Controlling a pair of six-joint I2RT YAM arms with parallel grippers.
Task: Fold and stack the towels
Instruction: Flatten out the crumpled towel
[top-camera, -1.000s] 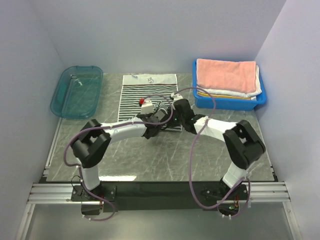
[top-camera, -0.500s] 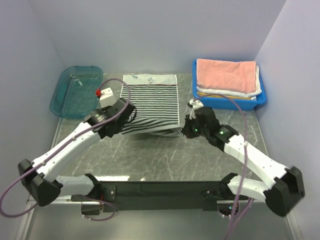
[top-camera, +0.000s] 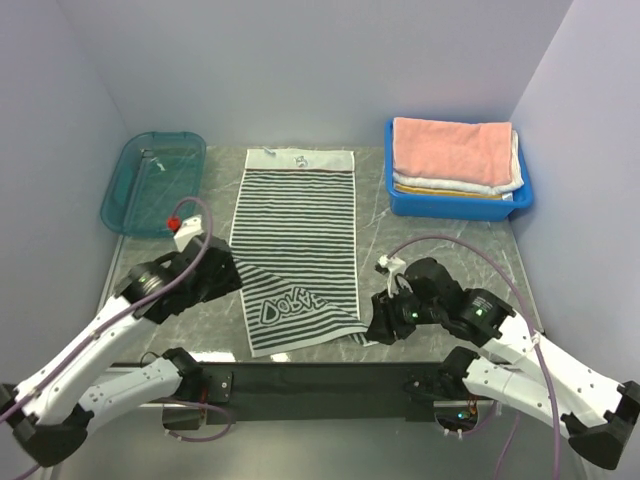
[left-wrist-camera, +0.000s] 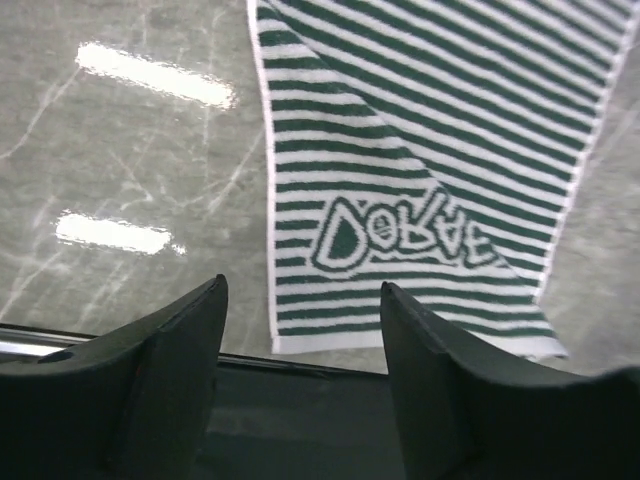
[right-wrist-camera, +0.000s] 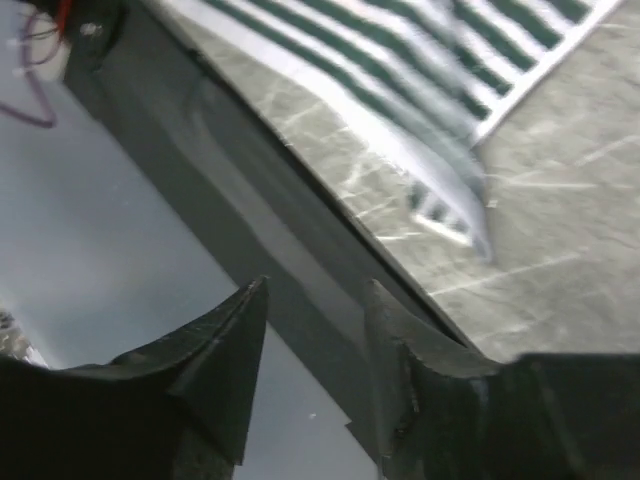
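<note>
The dark-and-white striped towel (top-camera: 300, 240) lies spread out lengthwise in the middle of the table, its "DOBAE"-like lettering near the front edge. In the left wrist view the same striped towel (left-wrist-camera: 430, 150) lies flat beyond my fingers. My left gripper (top-camera: 226, 274) stands open just left of its near part, and in its own view the left gripper (left-wrist-camera: 300, 300) holds nothing. My right gripper (top-camera: 377, 325) is open beside the near right corner. From the right gripper (right-wrist-camera: 315, 290) that blurred corner (right-wrist-camera: 450, 190) hangs free. The pink towel (top-camera: 452, 150) tops a folded stack.
A blue bin (top-camera: 455, 205) at the back right holds the folded stack, with white and yellow layers under the pink towel. A teal tray (top-camera: 152, 183) sits at the back left. The black front rail (top-camera: 320, 380) runs just in front of the towel's near edge.
Both grippers drew the striped towel's near edge toward the front, spreading it flat from a bunched heap, then opened and let go. The arms swung out to the near left and right.
</note>
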